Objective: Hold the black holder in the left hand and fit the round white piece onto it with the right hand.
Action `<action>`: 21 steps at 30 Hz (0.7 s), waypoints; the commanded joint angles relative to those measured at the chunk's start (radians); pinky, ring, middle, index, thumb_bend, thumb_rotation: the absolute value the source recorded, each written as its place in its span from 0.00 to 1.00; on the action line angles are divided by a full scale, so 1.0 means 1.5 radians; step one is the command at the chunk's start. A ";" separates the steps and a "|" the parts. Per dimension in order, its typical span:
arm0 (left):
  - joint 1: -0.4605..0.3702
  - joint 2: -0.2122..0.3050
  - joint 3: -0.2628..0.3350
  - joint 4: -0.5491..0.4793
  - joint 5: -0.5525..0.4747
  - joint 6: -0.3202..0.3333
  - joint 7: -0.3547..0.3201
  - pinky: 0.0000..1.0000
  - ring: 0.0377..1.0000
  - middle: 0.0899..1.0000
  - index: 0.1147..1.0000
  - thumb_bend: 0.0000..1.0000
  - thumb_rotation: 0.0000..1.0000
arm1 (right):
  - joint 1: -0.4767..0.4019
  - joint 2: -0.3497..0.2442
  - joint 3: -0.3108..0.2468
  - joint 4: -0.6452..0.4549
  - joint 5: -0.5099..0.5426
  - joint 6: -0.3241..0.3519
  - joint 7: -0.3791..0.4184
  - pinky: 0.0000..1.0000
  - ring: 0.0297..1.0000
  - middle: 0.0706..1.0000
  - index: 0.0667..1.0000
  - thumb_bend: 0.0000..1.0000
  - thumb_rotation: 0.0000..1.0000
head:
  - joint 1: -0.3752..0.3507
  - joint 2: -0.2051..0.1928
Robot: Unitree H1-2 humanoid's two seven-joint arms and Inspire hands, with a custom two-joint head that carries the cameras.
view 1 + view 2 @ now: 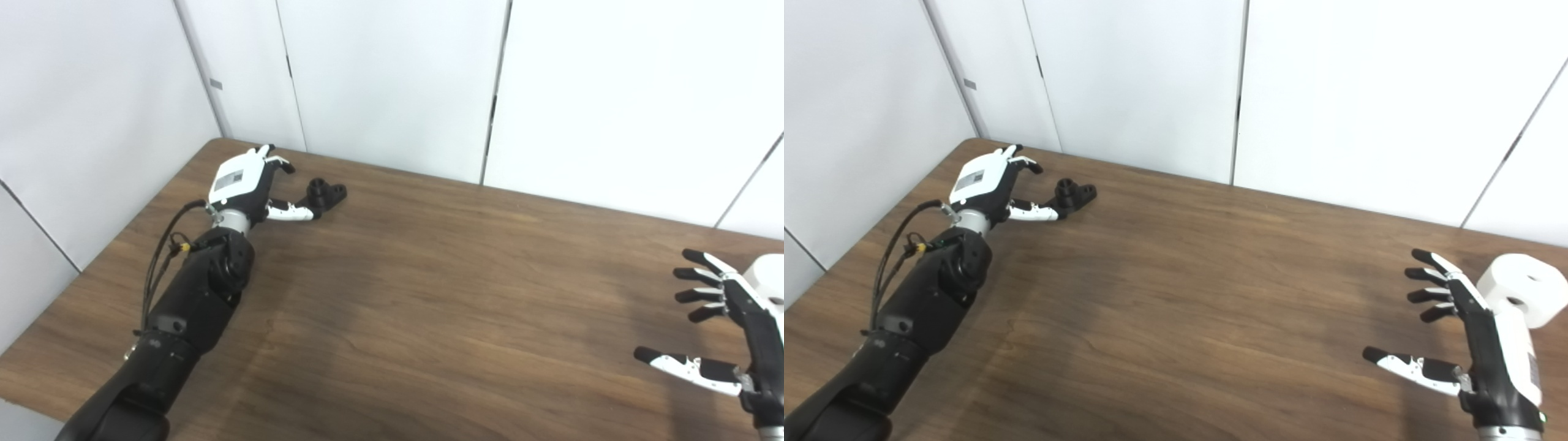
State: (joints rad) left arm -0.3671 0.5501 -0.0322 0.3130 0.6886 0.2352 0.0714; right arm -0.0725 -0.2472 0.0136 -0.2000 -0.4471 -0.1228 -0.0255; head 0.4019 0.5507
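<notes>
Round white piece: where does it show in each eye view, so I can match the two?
Left eye view: round white piece cut by the right edge, behind the right hand.
Right eye view: fully visible at far right.
Shared landmark: black holder by the left hand, far left.

I see tabletop (429,294): dark brown wood grain, fills lower frame, far corner at upper left | wall panels (392,79): plain white, behind the far edge, dark vertical seams between them | small grey tag (215,84) on left seam | soft shadows on wood
</notes>
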 commanded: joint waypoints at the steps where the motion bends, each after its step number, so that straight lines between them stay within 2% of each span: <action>1: -0.034 0.018 -0.002 -0.002 0.011 0.000 0.022 0.80 0.99 0.97 0.70 1.00 0.41 | -0.012 -0.009 -0.009 -0.029 0.002 -0.002 -0.001 0.47 0.60 0.71 0.81 0.78 0.00 | -0.001 0.002; 4: -0.039 0.015 -0.007 0.012 0.010 0.007 0.029 0.78 0.98 0.95 0.69 1.00 0.40 | -0.011 -0.007 -0.010 -0.037 0.007 0.011 0.007 0.48 0.60 0.72 0.81 0.78 0.00 | -0.001 0.002; 6: -0.041 0.013 -0.009 0.022 0.005 0.002 0.035 0.83 0.99 0.95 0.69 0.98 0.39 | -0.011 -0.006 -0.010 -0.043 0.007 0.018 0.012 0.48 0.60 0.72 0.81 0.77 0.00 | -0.002 0.002; 9: -0.044 0.013 -0.015 0.034 0.005 -0.004 0.044 0.80 0.97 0.93 0.68 0.97 0.38 | -0.010 -0.006 -0.009 -0.048 0.005 0.023 0.015 0.48 0.60 0.72 0.81 0.77 0.00 | -0.003 0.002; 15: -0.058 0.016 -0.026 0.068 0.000 -0.010 0.050 0.80 0.97 0.93 0.69 0.95 0.41 | -0.011 -0.001 -0.007 -0.053 0.004 0.032 0.019 0.48 0.61 0.71 0.81 0.77 0.00 | -0.003 0.001; 21: -0.075 0.016 -0.024 0.109 -0.015 -0.020 0.062 0.79 0.96 0.92 0.68 0.94 0.37 | -0.011 0.002 -0.003 -0.039 -0.007 0.014 0.007 0.48 0.60 0.72 0.81 0.78 0.00 | -0.009 -0.002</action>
State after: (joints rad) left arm -0.4275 0.5462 -0.0786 0.4840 0.6697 0.2218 0.1227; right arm -0.0685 -0.2449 0.0109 -0.2345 -0.4581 -0.0778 0.0030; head 0.3866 0.5461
